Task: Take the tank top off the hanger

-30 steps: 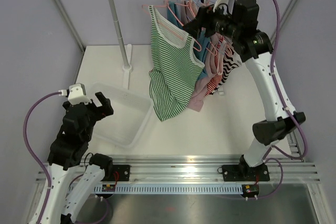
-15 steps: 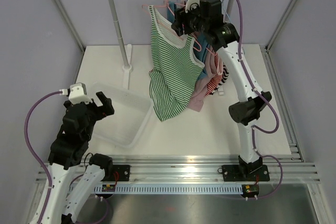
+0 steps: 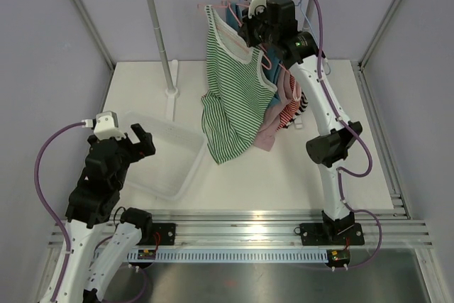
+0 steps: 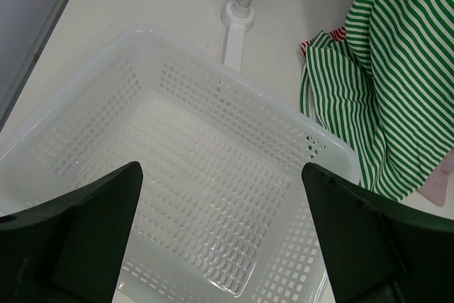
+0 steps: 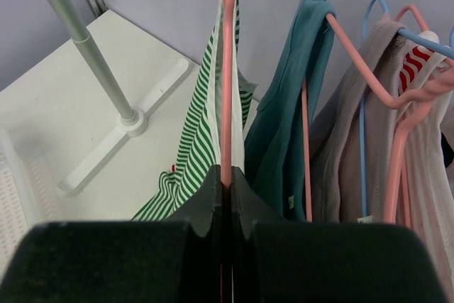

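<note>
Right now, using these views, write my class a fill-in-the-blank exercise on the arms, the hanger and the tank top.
The hanger clamped in the right gripper is ____ in colour.
The tank top on it has white and ____ stripes.
The left gripper above the basket is ____, holding nothing.
Missing words: pink; green; open.
</note>
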`<state>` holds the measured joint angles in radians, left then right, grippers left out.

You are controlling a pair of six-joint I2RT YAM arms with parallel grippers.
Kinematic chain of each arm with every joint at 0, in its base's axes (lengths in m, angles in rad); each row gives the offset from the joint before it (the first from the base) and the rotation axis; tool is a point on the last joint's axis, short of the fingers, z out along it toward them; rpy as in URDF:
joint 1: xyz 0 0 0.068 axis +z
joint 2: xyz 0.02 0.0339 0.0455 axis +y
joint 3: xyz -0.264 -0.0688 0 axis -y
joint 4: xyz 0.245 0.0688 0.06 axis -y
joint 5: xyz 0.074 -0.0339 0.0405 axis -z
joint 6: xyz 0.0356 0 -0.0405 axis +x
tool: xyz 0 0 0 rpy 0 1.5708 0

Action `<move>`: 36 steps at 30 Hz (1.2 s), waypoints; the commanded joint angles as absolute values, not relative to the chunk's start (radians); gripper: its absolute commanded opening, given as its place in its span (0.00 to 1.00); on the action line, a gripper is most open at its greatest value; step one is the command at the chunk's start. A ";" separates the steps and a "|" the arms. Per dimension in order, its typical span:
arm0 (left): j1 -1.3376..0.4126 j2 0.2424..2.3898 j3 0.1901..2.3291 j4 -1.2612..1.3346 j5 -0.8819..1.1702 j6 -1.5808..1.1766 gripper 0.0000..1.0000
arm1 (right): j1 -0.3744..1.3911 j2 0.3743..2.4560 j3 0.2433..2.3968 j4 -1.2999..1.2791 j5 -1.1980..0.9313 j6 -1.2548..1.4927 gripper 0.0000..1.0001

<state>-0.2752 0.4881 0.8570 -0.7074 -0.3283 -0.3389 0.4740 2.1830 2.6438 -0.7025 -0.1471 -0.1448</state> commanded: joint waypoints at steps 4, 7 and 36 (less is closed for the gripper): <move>-0.270 0.494 0.850 -0.650 -0.301 -0.324 0.99 | 0.483 2.083 2.672 -0.589 -0.144 -0.095 0.00; -0.270 0.491 0.850 -0.650 -0.299 -0.325 0.99 | 0.482 2.048 2.655 -0.562 -0.138 -0.069 0.00; -0.886 1.080 1.600 -0.597 -0.442 -0.250 0.99 | 0.483 1.261 1.956 -0.847 -0.170 0.121 0.00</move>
